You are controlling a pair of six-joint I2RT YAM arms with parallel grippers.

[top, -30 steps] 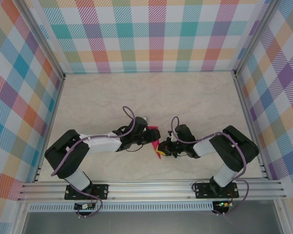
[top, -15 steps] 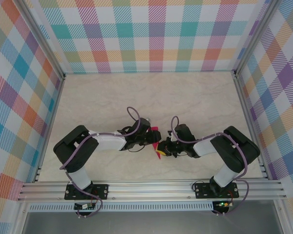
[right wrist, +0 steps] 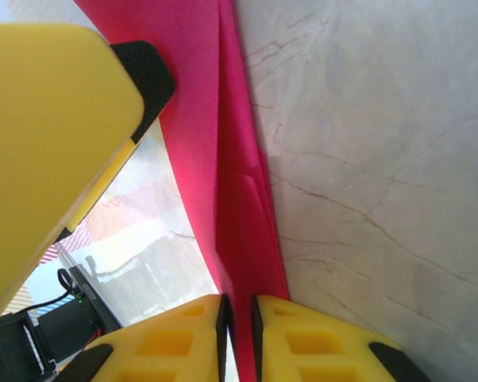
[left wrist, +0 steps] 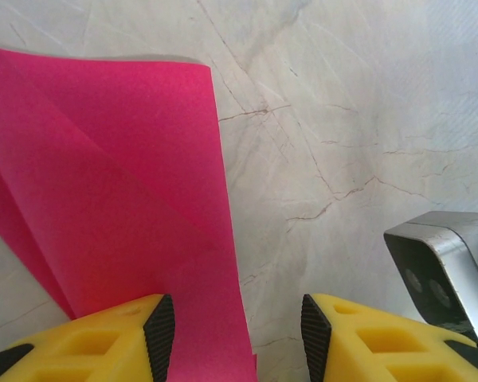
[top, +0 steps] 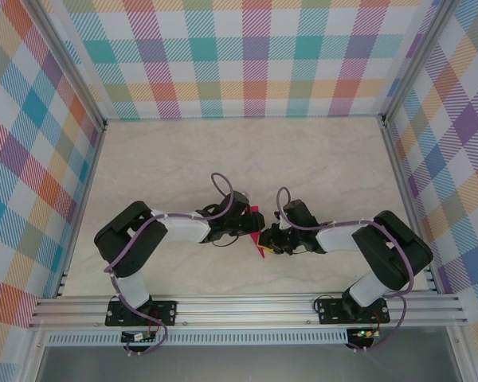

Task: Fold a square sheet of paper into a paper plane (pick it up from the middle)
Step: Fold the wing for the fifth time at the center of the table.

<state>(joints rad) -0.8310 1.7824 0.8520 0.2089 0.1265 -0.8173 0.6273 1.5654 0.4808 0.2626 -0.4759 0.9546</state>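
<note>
Plaid walls in many colours close off three sides of a pale, marble-veined counter [top: 319,159]. The two arms meet low in the middle of the top view. The sheet of paper [top: 260,245] is there, magenta and already folded narrow. It sits between the left gripper [top: 245,227], reaching in from the left of the frame, and the right gripper [top: 269,239], reaching in from the right. Its long axis runs from upper to lower in that frame, roughly across the line joining the two grippers, with a pointed end toward the bottom.

In the right wrist view the right gripper [right wrist: 237,334] has its jaws drawn almost together, and the sheet of paper [right wrist: 223,159] runs straight down into the narrow slit between them. I take that as loose jaws around the paper, not a pinch. From there the folded layers climb toward the upper left of the frame, where a yellow finger of the other arm looms.

In the left wrist view the left gripper [left wrist: 237,334] stands with its jaws well apart and clamps nothing. The sheet of paper [left wrist: 119,183] fills the left half of the frame, showing a diagonal crease. Its lower part comes down just beside the pad at the lower left, and bare counter shows between it and the pad at the lower right.

The relation that matters, I judge, is that the paper is off-centre in the left gripper's gap. Closing there would carry the far pad across most of the gap onto the paper.
</note>
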